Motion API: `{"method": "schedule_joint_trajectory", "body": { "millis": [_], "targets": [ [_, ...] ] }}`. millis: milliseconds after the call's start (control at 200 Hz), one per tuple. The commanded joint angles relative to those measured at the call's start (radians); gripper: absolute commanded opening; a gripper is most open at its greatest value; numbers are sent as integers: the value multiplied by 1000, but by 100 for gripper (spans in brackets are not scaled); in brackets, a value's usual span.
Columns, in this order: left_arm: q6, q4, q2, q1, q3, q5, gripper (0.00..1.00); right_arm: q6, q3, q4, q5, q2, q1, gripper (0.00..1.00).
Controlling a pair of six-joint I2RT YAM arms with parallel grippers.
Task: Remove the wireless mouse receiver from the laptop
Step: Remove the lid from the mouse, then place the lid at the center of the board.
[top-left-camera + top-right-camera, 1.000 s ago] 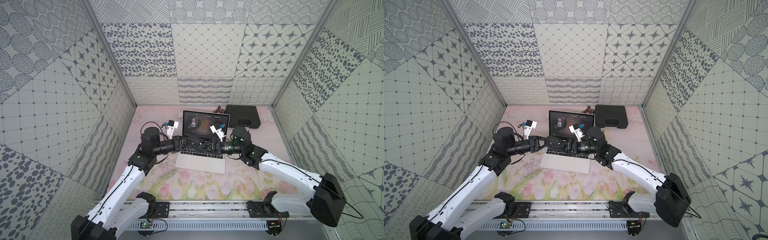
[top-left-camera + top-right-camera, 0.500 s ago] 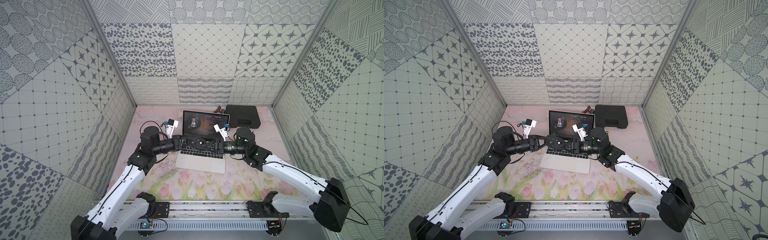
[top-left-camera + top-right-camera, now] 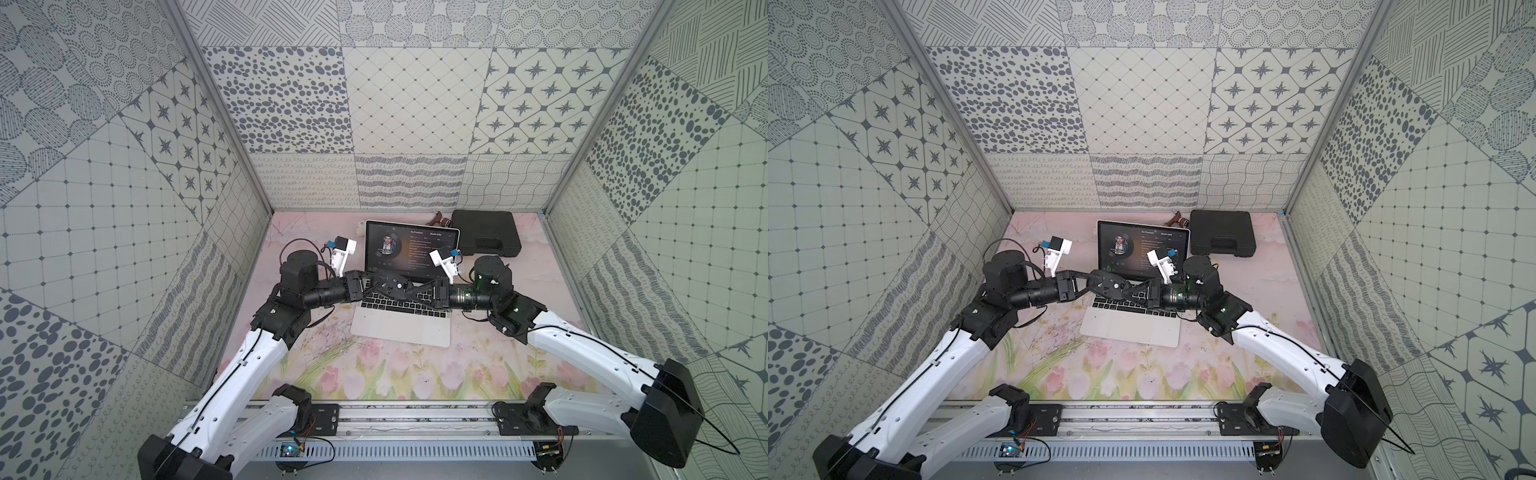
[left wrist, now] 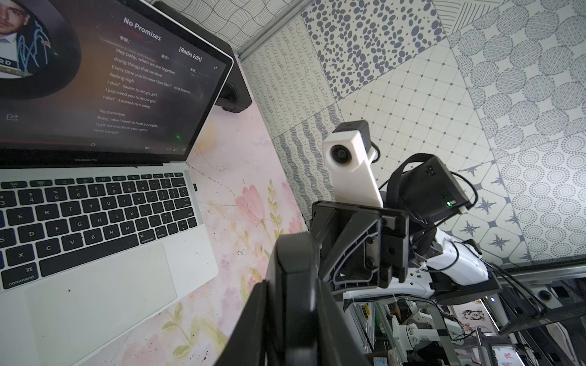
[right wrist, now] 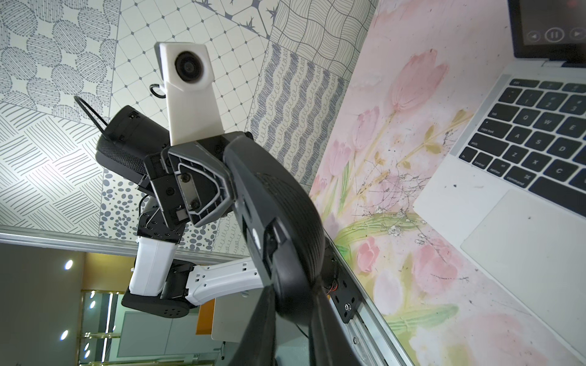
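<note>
The laptop (image 4: 104,202) screen (image 4: 133,82) reads "No Promises" and "[Radio Edit]" above lyrics that begin "Hey baby, when we are together". The bezel (image 4: 85,159) beneath it says "MacBook Pro". The keys (image 5: 539,136) carry letters, numbers, "tab", "caps lock", "shift", "option" and "command".

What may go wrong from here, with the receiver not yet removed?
1. The left gripper and the right gripper both clamp the black mouse above the laptop; a pull apart may drop it on the keys.
2. The receiver is a tiny nub at the laptop's side edge; a grip may slip off or shift the laptop.
</note>
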Motion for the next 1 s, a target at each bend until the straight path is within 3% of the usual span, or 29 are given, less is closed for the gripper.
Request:
{"method": "schedule_joint_trajectory", "body": {
  "millis": [0,120,465,630,775,995],
  "targets": [
    [65,-62,-3,3,7,-27,0,-30,-16,56,28,-26,0,9],
    [65,-77,33,3,2,-46,0,-35,-51,80,61,-73,-4,5],
    [68,-111,91,2,-28,-247,0,-37,-117,84,103,-142,-32,0],
    [82,-134,83,3,-50,-291,0,-116,-77,-103,140,-146,-40,0],
    [117,-134,92,9,-85,-192,0,-288,33,-461,319,-146,-40,0],
    [22,-19,0,8,-249,-77,0,-404,187,-953,766,-70,-42,0]
  ]
}}
